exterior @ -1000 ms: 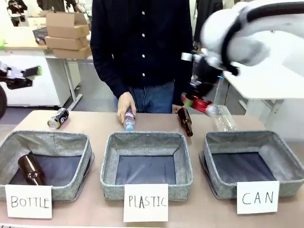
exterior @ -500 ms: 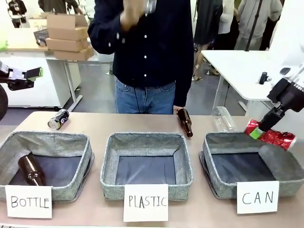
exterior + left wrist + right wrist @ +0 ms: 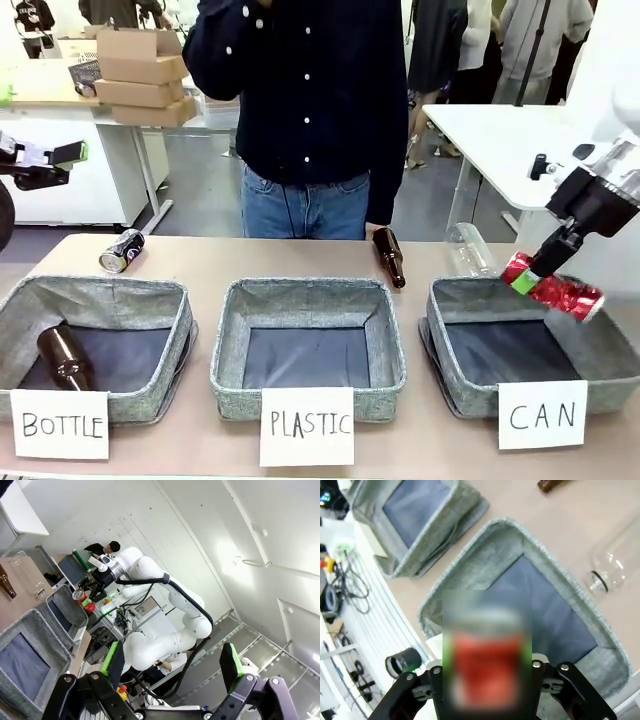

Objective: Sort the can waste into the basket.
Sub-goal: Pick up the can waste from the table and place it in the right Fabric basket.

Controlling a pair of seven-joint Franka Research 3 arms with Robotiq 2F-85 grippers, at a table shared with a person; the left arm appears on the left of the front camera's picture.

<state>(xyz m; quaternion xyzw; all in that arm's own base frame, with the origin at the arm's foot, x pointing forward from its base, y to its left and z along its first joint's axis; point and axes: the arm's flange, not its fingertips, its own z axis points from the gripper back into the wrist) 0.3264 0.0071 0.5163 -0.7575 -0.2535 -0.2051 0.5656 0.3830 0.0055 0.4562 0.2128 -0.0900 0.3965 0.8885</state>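
My right gripper [image 3: 530, 275] hangs over the far right corner of the grey basket [image 3: 470, 380] carded "CAN" [image 3: 542, 414], with the dented red can [image 3: 553, 287] tilted at its fingertips. In the right wrist view the red can [image 3: 487, 662] is a blur between my right gripper's [image 3: 487, 655] fingers, above the basket [image 3: 470, 565] and its dark lining. The black can [image 3: 121, 250] lies on its side at the table's far left. My left gripper [image 3: 68, 162] is raised off the table's left end; its own view shows my left gripper [image 3: 170, 657] wide open and holding nothing.
A brown bottle [image 3: 389, 256] and a clear plastic bottle [image 3: 470, 250] lie behind the baskets. The "PLASTIC" basket [image 3: 310, 395] stands in the middle. The "BOTTLE" basket [image 3: 150, 400] at the left holds a brown bottle [image 3: 62, 357]. A person [image 3: 310, 100] stands at the far side.
My right arm has carried the red can from the table's far middle out over the CAN basket. The person's hand has lifted off the table with a small bottle.
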